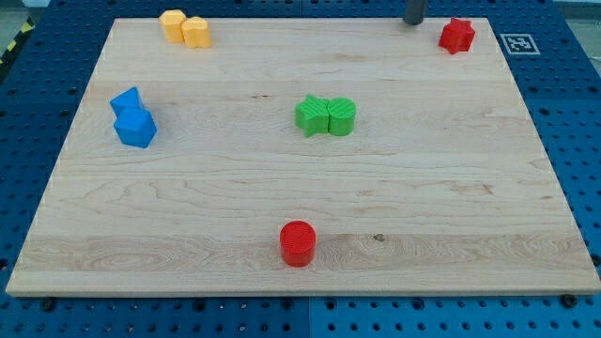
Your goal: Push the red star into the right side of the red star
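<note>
Red star point(457, 35): far right corner of the board, close to the far edge, standing alone and flat. No long axis worth noting; the points make its sides uneven for a push.

My tip point(414, 22): at the far edge, just to the left of the red star and apart from it, a strip of bare wood between them. The star therefore lies to the right of my tip, at about the same depth on the board. Only the rod's lower end shows; the rest runs out of the view's top, so I cannot tell its lean for certain, though it looks about upright. There are no jaws on this rig to open or close; the rod holds nothing and touches no block.

Judgement: the task names the star's right side, and I am on its left, so the tip would have to pass around it first.

Red cylinder point(298, 243): near edge, middle, well apart from the star.

Green pair point(326, 115): two green blocks touching, board centre.

Blue pair point(132, 118): two blue blocks touching, left side.

Yellow pair point(185, 28): two yellow blocks touching, far left.

Board point(451, 188): pale wood on a blue perforated table.
</note>
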Available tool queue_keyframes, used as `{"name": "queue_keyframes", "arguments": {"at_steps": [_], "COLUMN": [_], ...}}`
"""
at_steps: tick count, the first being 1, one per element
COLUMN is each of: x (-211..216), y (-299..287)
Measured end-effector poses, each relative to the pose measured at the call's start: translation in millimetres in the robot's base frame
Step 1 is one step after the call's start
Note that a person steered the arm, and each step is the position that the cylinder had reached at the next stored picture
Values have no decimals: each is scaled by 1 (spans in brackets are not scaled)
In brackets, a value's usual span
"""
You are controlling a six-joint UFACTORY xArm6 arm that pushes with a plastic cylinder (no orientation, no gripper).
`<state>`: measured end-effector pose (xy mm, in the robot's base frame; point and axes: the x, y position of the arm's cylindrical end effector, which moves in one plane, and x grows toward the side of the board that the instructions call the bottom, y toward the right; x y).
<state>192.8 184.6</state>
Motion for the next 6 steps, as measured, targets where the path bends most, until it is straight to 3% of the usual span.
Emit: {"name": "queue_keyframes", "arguments": {"at_steps": [2,4,6], "x": [16,46,119], "y": [59,52,50]}}
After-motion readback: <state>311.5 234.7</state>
